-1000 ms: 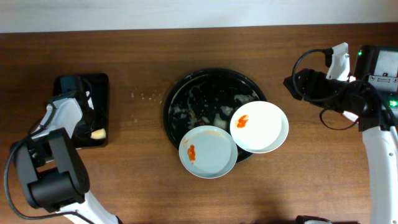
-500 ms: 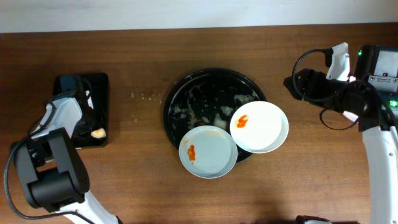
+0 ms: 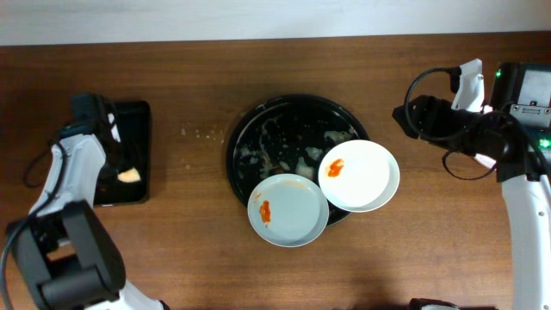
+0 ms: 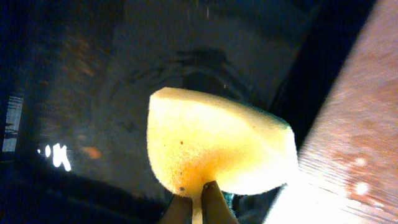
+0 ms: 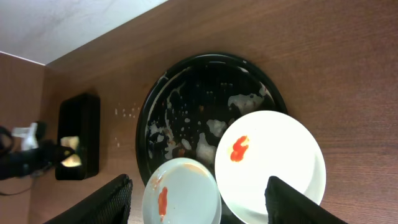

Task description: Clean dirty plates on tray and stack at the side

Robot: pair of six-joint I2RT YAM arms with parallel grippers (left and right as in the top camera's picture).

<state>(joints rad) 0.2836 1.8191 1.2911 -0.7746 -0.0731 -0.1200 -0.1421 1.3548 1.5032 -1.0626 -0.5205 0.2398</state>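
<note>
**Hands.** The left hand (image 4: 193, 206) is pressed together on the lower edge of the yellow sponge (image 4: 217, 146), pinching it. In the left wrist view the sponge sits above the small black rectangular tray (image 3: 136, 120), at the left of the overhead frame. The right hand (image 5: 198, 193) is spread and holds nothing. It hangs at the right of the overhead frame.

**Task items.** Only 2 plates show. The pale bluish plate (image 3: 293, 215) has a red-orange smear (image 3: 264, 211) at its left side. The white plate (image 3: 366, 181) has a smear (image 3: 336, 166) at its upper left. Both rest on the lower right part of the round black tray (image 3: 250, 120) and overhang its rim. Their edges meet, and I cannot tell which lies on top. Pale residue covers the tray floor. Crumbs (image 3: 198, 132) lie on the worktop (image 3: 430, 250) left of the tray.

**Governing relation.** The plates lie to the right of the sponge-bearing left hand in the overhead frame, well apart, with bare worktop between. The bluish plate is the nearer of the 2 to that hand, and the white plate is nearer the right hand. The sponge's long axis runs left to right across the left wrist frame.

**Judgement.** Wiping has not begun, and no plate is stacked at the side.

**Markings.** No brand, label or writing can be read.
</note>
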